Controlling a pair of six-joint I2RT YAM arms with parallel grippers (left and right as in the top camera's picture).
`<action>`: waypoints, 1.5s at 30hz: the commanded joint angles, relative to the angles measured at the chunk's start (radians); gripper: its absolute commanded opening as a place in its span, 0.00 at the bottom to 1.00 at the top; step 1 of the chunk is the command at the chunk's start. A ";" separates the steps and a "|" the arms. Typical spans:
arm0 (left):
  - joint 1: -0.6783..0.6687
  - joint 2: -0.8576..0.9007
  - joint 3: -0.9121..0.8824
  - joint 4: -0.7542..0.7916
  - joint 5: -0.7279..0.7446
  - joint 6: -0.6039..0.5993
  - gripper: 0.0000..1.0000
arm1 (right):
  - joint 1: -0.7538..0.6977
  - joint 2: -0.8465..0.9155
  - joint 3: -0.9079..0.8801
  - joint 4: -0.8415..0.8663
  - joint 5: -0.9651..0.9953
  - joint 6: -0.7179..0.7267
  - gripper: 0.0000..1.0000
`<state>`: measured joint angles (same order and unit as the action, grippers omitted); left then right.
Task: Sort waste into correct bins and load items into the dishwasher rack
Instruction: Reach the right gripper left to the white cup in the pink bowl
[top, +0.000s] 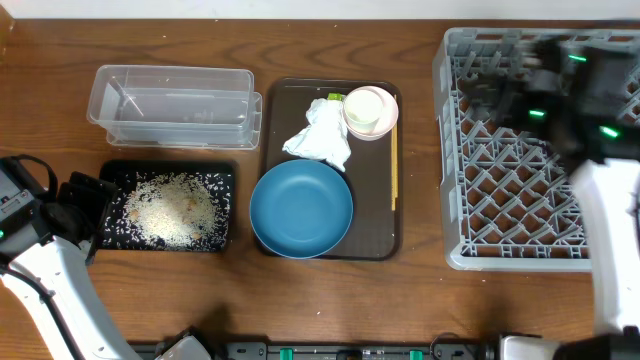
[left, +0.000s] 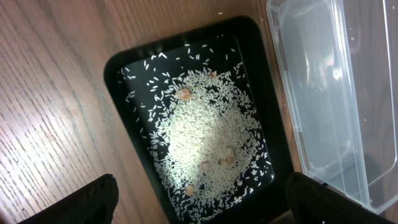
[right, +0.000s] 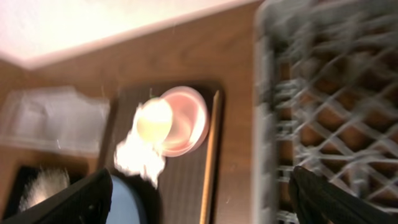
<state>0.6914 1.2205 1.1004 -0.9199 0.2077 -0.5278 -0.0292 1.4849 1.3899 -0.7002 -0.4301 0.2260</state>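
Rice (left: 205, 137) fills the black tray (left: 113, 74) ahead of our left jaws, wide open, empty; our right jaws, likewise open, should pinch the napkin (top: 320, 135) ahead centrally.

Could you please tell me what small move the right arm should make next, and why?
Probably carry the open right gripper left from above the rack toward the napkin. The rice already lies in the black tray, while the napkin sits unsorted on the brown tray beside the cup.

Both grippers spread wide
The left gripper (top: 95, 210) is at 8 o'clock; the right gripper (top: 500, 90), blurred, at 2 o'clock.
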 joint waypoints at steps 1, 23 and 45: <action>0.004 0.001 0.016 -0.003 0.001 -0.009 0.89 | 0.129 0.101 0.180 -0.102 0.171 -0.069 0.89; 0.004 0.001 0.016 -0.003 0.000 -0.009 0.89 | 0.471 0.828 0.958 -0.380 0.217 -0.122 0.67; 0.004 0.001 0.016 -0.003 0.001 -0.009 0.89 | 0.632 0.980 0.964 -0.422 0.484 -0.070 0.49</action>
<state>0.6914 1.2217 1.1004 -0.9195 0.2070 -0.5278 0.5816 2.4718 2.3291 -1.1137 0.0345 0.1509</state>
